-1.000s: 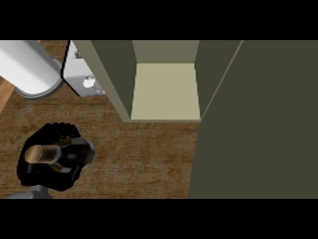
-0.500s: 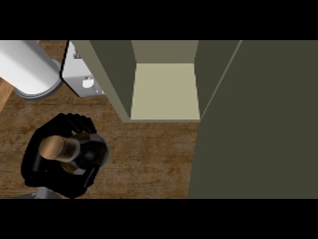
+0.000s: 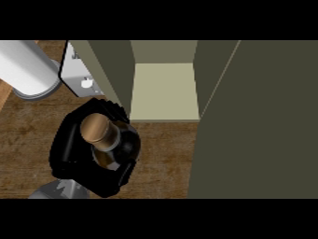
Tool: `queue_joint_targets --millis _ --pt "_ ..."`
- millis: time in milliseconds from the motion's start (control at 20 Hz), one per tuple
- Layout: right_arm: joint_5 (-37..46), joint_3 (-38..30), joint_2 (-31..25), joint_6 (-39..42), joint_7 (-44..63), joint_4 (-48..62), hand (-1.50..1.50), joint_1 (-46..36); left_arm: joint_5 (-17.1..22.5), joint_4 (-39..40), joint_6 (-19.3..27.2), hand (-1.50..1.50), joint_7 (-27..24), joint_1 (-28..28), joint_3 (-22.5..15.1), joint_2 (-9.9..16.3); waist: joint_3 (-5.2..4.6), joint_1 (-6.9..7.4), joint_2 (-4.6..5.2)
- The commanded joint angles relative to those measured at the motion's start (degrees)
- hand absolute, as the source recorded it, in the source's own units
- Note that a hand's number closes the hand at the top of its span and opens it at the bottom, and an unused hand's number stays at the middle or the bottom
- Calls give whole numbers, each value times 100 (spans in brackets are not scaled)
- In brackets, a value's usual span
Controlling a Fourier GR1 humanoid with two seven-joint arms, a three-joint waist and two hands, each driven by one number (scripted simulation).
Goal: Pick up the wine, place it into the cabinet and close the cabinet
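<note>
The wine bottle [image 3: 98,131] shows from above as a brown cap on a dark glass body. My left hand [image 3: 70,148] is shut on it, fingers curled round the far side and the thumb round the near side, hiding most of the glass. Hand and bottle are over the wooden counter [image 3: 161,149], just left of and in front of the open cabinet [image 3: 165,93], whose pale inner floor is bare. The cabinet's dark olive door [image 3: 271,121] fills the right side of the view. My right hand is not in sight.
A white cylinder with a grey end [image 3: 20,70] lies at the upper left. A small grey box with a white knob [image 3: 80,77] stands against the cabinet's left wall [image 3: 113,74], just beyond my hand.
My left hand has moved up and to the right with the bottle, closer to the cabinet's opening. The cabinet and its door have not moved.
</note>
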Motion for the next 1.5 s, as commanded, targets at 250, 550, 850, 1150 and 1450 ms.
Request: queue_joint_targets --millis 250,550,850,1150,1450 --pt "-379 152 43 -16 297 -570 -150 103 -180 382 1896 150 284 -1086 -1299 -65 -1 -37 1" --pt "-949 -521 -129 391 -170 -487 -150 570 -387 473 2417 150 795 -1907 -1234 -66 4 -28 -2" --pt "-470 -142 16 126 136 -636 -150 298 -382 1016 2687 150 730 -2327 -1125 -66 -2 -7 0" --pt "-209 155 30 -108 639 -990 -150 20 -167 1693 2470 150 -146 -2056 -1078 -66 -7 -17 4" --pt "-406 46 48 291 -146 -732 -150 827 445 2107 2618 150 -409 -2347 -1000 -66 -1 -31 5"
